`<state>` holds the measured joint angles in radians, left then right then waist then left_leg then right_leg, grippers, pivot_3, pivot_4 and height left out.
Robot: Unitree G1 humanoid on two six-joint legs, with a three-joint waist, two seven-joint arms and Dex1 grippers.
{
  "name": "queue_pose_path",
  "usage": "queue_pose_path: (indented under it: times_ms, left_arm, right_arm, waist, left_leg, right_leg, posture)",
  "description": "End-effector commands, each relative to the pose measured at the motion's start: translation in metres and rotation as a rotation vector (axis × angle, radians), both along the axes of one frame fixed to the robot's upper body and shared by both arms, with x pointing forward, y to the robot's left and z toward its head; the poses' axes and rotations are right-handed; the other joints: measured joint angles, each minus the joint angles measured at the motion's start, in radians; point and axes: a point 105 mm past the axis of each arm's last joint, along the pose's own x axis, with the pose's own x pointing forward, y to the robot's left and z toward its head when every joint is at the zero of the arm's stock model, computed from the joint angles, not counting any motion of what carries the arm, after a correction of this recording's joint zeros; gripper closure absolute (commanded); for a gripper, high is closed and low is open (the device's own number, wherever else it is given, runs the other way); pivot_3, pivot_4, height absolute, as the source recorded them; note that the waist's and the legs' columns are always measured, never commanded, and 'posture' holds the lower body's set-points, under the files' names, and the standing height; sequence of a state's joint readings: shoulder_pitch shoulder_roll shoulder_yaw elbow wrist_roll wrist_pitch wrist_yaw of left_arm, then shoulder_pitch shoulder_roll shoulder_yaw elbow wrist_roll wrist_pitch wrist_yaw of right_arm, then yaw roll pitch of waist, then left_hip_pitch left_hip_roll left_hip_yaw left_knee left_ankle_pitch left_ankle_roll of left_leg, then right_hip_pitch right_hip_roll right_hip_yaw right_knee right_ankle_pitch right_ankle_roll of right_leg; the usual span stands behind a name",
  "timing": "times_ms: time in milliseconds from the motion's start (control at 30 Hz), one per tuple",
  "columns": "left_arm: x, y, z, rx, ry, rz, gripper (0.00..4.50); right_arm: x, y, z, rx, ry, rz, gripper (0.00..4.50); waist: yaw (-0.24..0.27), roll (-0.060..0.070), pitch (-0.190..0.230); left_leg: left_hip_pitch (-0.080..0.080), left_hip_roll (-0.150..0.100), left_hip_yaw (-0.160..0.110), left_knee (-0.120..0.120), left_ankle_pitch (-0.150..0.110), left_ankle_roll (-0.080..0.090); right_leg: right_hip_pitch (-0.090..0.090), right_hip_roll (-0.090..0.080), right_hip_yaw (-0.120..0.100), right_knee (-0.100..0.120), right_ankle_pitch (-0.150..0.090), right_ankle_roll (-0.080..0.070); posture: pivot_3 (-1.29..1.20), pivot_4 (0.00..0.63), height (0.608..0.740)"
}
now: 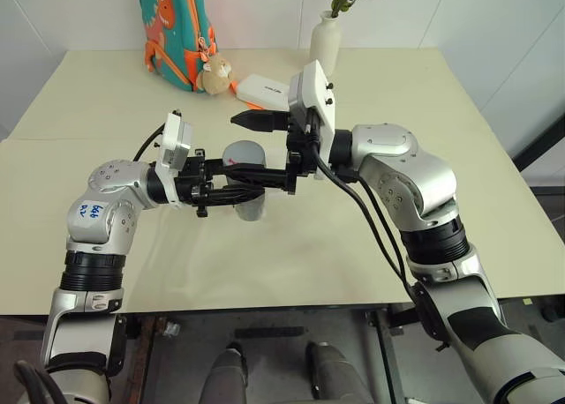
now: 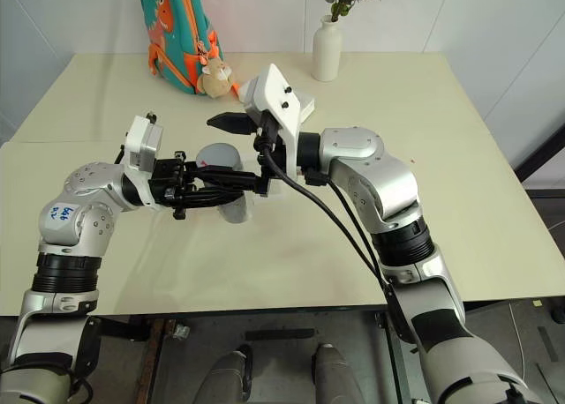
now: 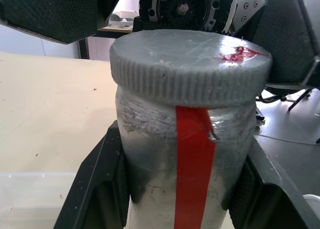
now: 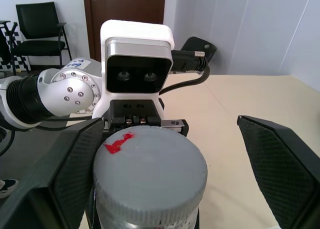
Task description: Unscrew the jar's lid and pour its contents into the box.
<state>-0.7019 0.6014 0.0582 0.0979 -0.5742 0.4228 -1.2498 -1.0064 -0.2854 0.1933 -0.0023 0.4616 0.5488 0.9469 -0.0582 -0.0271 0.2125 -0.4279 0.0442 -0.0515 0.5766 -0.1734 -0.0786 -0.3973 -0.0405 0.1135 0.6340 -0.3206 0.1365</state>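
Head views look down; both wrist views closely share the lid (image 3: 190, 59).

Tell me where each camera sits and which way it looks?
Left eye and right eye views: on the head, looking down over both arms, the jar and the table.
Left wrist view: on the left arm, facing the jar with its lid on, gripped by the left hand.
Right wrist view: on the right arm, facing the lid between the open right hand fingers.
All share the jar.

Office room: chair (image 4: 37, 24), wooden door (image 4: 127, 4)
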Motion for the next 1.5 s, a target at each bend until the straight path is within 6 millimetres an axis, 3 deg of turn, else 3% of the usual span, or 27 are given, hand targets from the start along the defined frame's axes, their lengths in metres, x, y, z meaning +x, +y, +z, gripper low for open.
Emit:
queue_pose_path:
  times_ms: [33, 400, 533, 667, 800, 1100, 1333, 1500]
  left_arm:
    - [-0.008, -0.007, 0.011, -0.001, -0.068, -0.053, 2.51]
    - [-0.008, -0.002, 0.011, -0.003, -0.071, -0.044, 2.51]
    - [-0.008, 0.0, 0.009, 0.001, -0.067, -0.039, 2.51]
    - [-0.007, 0.001, 0.009, 0.003, -0.067, -0.034, 2.51]
    - [-0.006, 0.001, 0.009, 0.006, -0.068, -0.029, 2.51]
    - [-0.006, -0.003, 0.008, 0.0, -0.063, -0.041, 2.51]
    - [-0.005, -0.005, 0.009, -0.007, -0.064, -0.046, 2.51]
    - [-0.005, -0.005, 0.009, -0.008, -0.064, -0.045, 2.51]
  right_arm:
    - [0.009, -0.014, 0.012, 0.007, -0.057, -0.06, 0.04]
    - [0.015, -0.077, 0.005, -0.072, -0.013, -0.041, 0.04]
    - [0.004, -0.083, 0.001, -0.102, 0.037, 0.029, 0.04]
    - [-0.012, -0.075, 0.006, -0.076, 0.09, 0.128, 0.04]
    - [-0.02, -0.052, 0.013, -0.019, 0.105, 0.171, 0.04]
    - [-0.007, -0.001, 0.012, 0.013, 0.084, 0.094, 0.04]
    - [-0.008, 0.016, 0.007, -0.005, 0.084, 0.084, 0.04]
    - [0.0, 0.011, 0.004, -0.012, 0.087, 0.027, 0.04]
  waist:
    - [0.001, 0.0, 0.0]
    - [0.002, 0.0, 0.0]
    - [-0.003, 0.0, 0.0]
    - [-0.003, 0.001, 0.001]
    - [-0.003, 0.001, 0.001]
    - [-0.002, 0.001, 0.001]
    - [-0.001, 0.001, 0.001]
    - [-0.001, 0.001, 0.001]
  left_leg:
    - [0.0, 0.0, 0.0, 0.0, 0.0, 0.0]
    - [0.0, 0.0, 0.0, 0.001, 0.0, 0.0]
    - [0.001, 0.001, 0.001, 0.0, 0.0, 0.0]
    - [0.001, 0.001, 0.001, 0.0, 0.0, 0.0]
    - [0.001, 0.001, 0.001, 0.001, 0.0, 0.0]
    - [0.001, 0.001, 0.0, 0.002, 0.0, 0.0]
    - [0.001, 0.001, 0.0, 0.001, 0.0, 0.0]
    - [0.001, 0.001, 0.0, 0.001, 0.0, 0.0]
  right_leg:
    - [0.0, 0.0, 0.0, 0.0, 0.0, 0.0]
    - [0.0, 0.0, 0.0, 0.0, 0.0, 0.0]
    - [0.0, 0.001, 0.0, 0.0, 0.0, -0.001]
    - [0.0, 0.001, 0.0, 0.001, -0.001, -0.001]
    - [0.0, 0.001, 0.0, 0.002, -0.001, -0.001]
    - [0.0, 0.001, 0.0, 0.003, -0.001, -0.001]
    - [-0.001, 0.001, 0.0, 0.004, -0.001, -0.001]
    - [-0.001, 0.001, 0.0, 0.004, -0.001, -0.002]
  posture:
    - [0.0, 0.15, 0.74]
    - [0.0, 0.15, 0.74]
    - [0.0, 0.15, 0.74]
    - [0.0, 0.15, 0.74]
    - [0.0, 0.15, 0.74]
    - [0.0, 0.15, 0.74]
    - [0.0, 0.15, 0.74]
    - [0.0, 0.15, 0.74]
